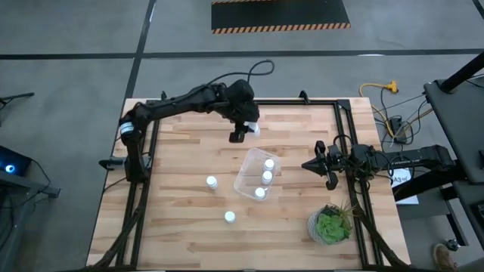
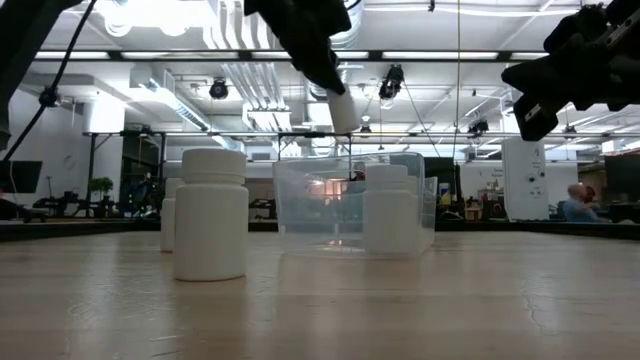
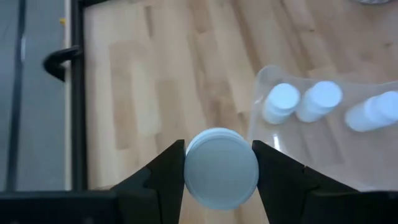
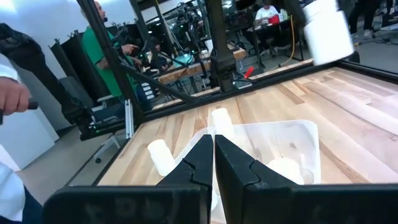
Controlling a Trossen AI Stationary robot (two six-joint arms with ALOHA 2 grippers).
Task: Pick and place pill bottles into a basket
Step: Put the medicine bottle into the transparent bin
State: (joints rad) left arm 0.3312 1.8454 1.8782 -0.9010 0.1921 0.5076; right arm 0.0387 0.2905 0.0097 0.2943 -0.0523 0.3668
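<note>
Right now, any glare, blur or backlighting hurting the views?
Low view: bright ceiling lights backlight the dark arms into silhouettes. Left wrist view: the round white cap of the small white pill bottle between the left gripper fingers is soft. Right wrist view: the clear plastic rectangular bin looks hazy.

L pincer (image 2: 335,95) holds bottle (image 2: 343,110) above table.

Wooden table (image 1: 189,219), light planks, black frame along edges. Green potted plant (image 1: 330,225) on table's near right corner. Yellow cable (image 1: 378,88) on grey floor beyond far right corner. Hazard-striped mat (image 1: 280,15) on floor, far side. Person in green top (image 4: 99,43) in room behind.
</note>
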